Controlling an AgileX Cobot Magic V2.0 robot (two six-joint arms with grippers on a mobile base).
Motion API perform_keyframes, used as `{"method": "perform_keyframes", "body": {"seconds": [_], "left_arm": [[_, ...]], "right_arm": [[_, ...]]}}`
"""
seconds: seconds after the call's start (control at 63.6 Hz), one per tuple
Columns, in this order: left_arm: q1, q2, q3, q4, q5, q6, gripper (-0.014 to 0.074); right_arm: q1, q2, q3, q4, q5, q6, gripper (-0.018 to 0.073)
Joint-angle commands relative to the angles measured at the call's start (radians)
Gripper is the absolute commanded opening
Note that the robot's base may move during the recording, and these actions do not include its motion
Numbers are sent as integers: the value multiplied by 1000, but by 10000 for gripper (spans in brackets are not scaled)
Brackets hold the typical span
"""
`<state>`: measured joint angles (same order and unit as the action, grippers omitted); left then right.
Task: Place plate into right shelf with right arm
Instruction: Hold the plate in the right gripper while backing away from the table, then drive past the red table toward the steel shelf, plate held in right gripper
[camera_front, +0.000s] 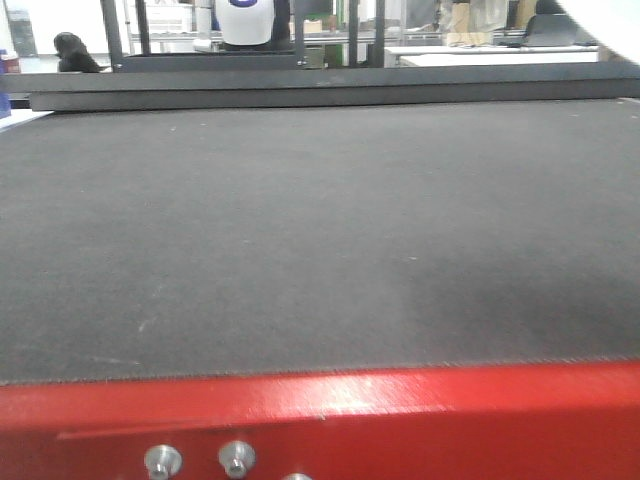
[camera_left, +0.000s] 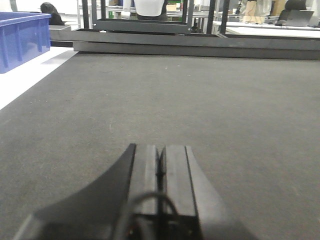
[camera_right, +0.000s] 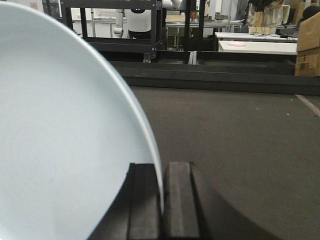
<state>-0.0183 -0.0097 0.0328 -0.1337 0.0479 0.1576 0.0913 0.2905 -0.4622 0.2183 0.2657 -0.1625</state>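
Front view: dark mat (camera_front: 300, 230) on red-framed table (camera_front: 420, 410). No arm in sight, right shelf not visible.

Left wrist view: left gripper (camera_left: 160, 152) low over mat, jaws pressed together on nothing. Blue bin (camera_left: 20, 40) far left.

Right wrist view: right gripper (camera_right: 162, 172) clenched on rim of plate (camera_right: 65, 140), which stands on edge and fills left of view.

Judgement: carry phase. Thin rim pinch on glossy plate likely slippery, so keep grip firm, swing slowly toward shelf, and level plate before sliding it in.

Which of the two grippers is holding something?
The right gripper, clamped on the edge of the white plate; the left gripper is shut with nothing between its jaws.
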Motion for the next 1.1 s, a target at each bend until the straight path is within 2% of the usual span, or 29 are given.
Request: {"method": "perform_keyframes", "body": {"seconds": [0.0, 1.084], "left_arm": [[-2, -10, 10, -8, -90, -7, -128], [-2, -10, 10, -8, -90, -7, -128]], "right_arm": [[-8, 7, -30, 2, -100, -3, 62], [-8, 7, -30, 2, -100, -3, 62]]}}
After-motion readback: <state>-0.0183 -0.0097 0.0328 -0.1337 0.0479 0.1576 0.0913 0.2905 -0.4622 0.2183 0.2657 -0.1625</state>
